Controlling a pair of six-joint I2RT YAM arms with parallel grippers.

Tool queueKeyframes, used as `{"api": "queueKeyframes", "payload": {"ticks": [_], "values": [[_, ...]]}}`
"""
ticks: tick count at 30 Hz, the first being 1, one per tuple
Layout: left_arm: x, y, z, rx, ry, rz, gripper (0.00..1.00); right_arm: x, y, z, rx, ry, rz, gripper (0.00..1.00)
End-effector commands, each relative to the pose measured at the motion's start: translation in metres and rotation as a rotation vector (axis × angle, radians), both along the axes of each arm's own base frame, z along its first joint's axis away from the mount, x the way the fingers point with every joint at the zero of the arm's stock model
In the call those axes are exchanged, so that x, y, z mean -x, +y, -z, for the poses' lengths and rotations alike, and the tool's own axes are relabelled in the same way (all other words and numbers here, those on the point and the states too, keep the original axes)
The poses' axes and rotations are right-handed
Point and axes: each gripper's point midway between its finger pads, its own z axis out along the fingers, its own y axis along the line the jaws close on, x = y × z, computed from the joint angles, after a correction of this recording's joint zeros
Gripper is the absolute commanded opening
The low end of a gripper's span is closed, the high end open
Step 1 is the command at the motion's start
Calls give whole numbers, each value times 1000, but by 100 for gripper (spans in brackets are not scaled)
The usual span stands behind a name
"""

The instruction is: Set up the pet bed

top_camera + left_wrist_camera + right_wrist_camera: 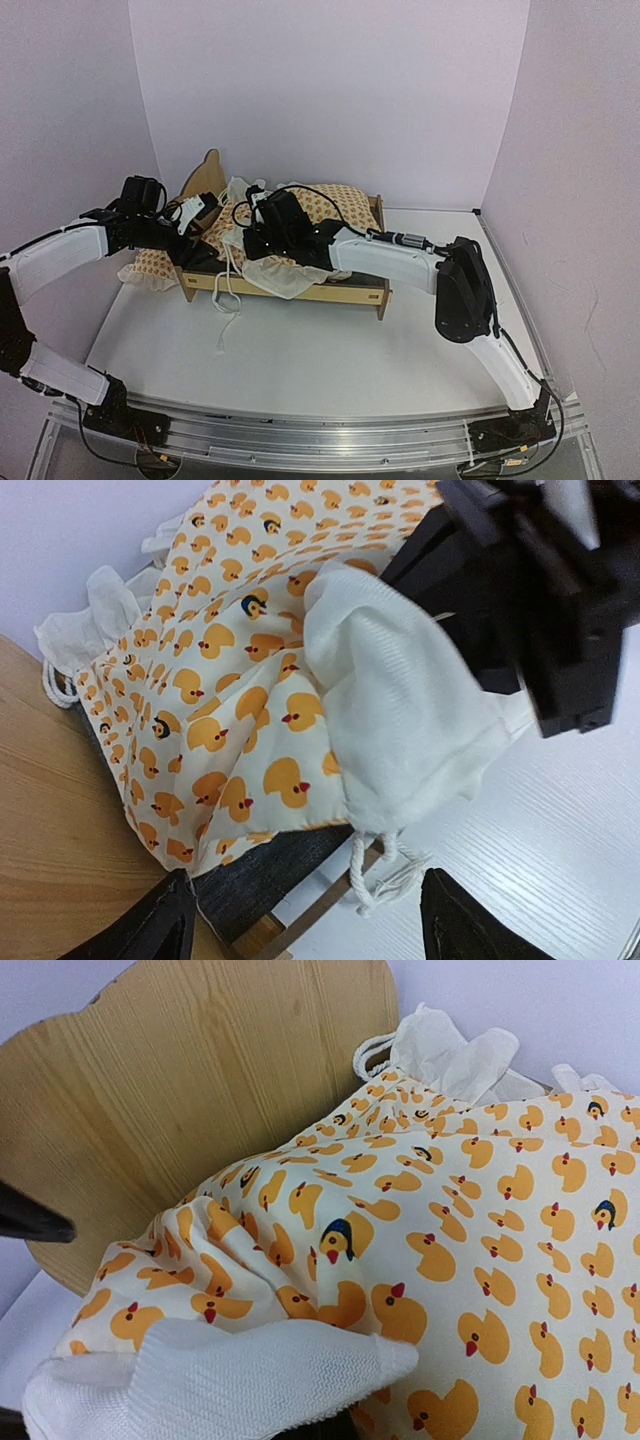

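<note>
The pet bed point(300, 292) stands on the white desk point(330, 350), left of centre and toward the back wall. Its tall scalloped headboard point(200, 1090) is at the left end and its low footboard point(378, 212) at the right. A duck-printed mattress cushion point(480, 1260) lies bunched on top of the frame, and its near edge is folded over so the plain cream underside point(400, 700) shows. A small ruffled pillow point(150, 265) lies on the desk to the left of the headboard. A white tie cord point(228, 300) trails from the cushion over the near rail onto the desk.

The left end effector point(305, 885) hovers at the headboard end, just above the near rail. Its two fingers are spread wide and hold nothing. Between them the left wrist view shows the dark fabric base point(260, 880) of the bed and a knotted tie.

The right end effector point(265, 235) sits over the middle of the bed, low on the cushion, with its jaws closed. The folded cream edge lies right against it, but whether any fabric is pinched cannot be told. The headboard fills the upper left of the right wrist view, close behind the rumpled cushion
</note>
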Motion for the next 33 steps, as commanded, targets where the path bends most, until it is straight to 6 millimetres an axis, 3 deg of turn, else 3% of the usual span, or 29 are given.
{"api": "queueKeyframes", "payload": {"ticks": [1, 6, 9, 13, 19, 24, 29, 33], "values": [[47, 2, -18, 80, 22, 33, 70, -5, 5, -14, -67, 1, 26, 0], [79, 19, 20, 62, 54, -25, 49, -3, 5, -17, -78, 3, 18, 0], [82, 27, 47, -47, -14, 24, 50, -2, 4, -20, -78, -3, 16, 0], [65, 31, 73, -156, -95, 67, 52, -1, 5, -25, -88, -12, 6, 0], [37, 19, 95, -143, -107, 79, 54, -2, 4, -28, -89, -21, 6, 0], [34, 1, 107, -123, -132, 127, 53, -1, 2, -29, -84, -24, 7, 0], [14, 2, 114, -126, -148, 64, 42, 2, 3, -31, -89, -22, -9, 0], [-1, 5, 120, -146, -134, 15, 27, 4, 4, -33, -96, -20, -21, 0]]}}
